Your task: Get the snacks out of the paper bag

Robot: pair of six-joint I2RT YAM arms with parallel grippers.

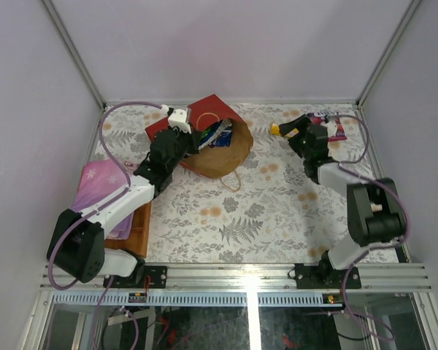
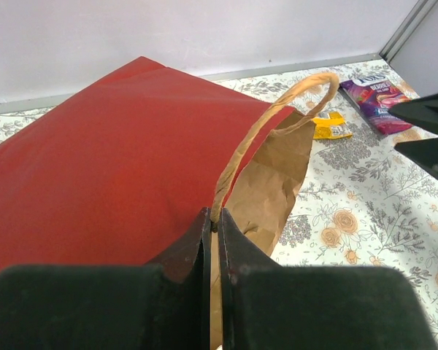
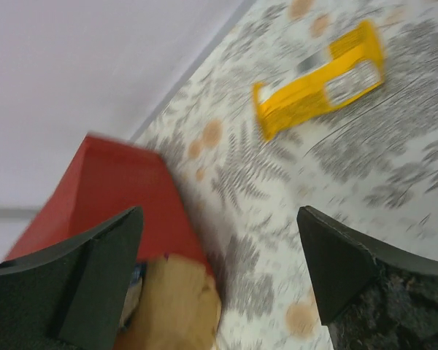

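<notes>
The paper bag (image 1: 223,157) lies on its side at the back of the table, red outside (image 2: 117,160) and brown inside (image 2: 277,182). Its mouth faces right. My left gripper (image 2: 214,219) is shut on its tan cord handle (image 2: 277,109), beside the mouth (image 1: 196,138). Blue and other packets (image 1: 215,135) show inside the mouth. An orange-yellow packet (image 3: 321,80) lies on the table to the right of the bag (image 1: 276,130), with a purple packet (image 2: 376,98) further right. My right gripper (image 3: 219,219) hangs open and empty over the table near the yellow packet (image 1: 290,133).
A flat pink-purple item with stars (image 1: 98,186) rests on a wooden tray (image 1: 135,233) at the left. The bag's other handle (image 1: 230,179) trails on the flowered tablecloth. Enclosure walls close in the back and sides, and a metal rail (image 1: 241,273) runs along the near edge.
</notes>
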